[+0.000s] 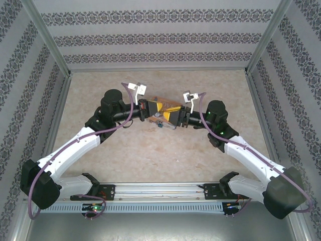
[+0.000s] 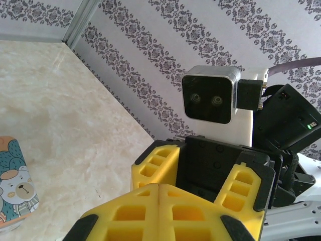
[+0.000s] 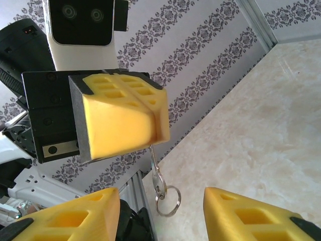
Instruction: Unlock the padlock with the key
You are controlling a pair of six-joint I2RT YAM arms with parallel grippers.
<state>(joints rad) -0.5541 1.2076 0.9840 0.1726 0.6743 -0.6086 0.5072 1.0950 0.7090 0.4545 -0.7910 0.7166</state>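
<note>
Left gripper (image 2: 158, 193) clamped shut on the key (image 3: 156, 176); right gripper (image 3: 161, 197) spread and empty.
From the closed left tips the thin key hangs down, its ring (image 3: 168, 201) dangling free. Just below where the two tools meet, seen from above, a dark blue speck on the table (image 1: 150, 165) appears to be the padlock (image 1: 159, 125), near the cartoon box (image 2: 14, 191); how it lies is too small to tell. It should be light, hard and slick, likely to skid or spin when the key pushes in, so its flat body sides are the place to pinch, leaving keyhole and shackle free. On the right, the fingers stand well apart with nothing between them.
</note>
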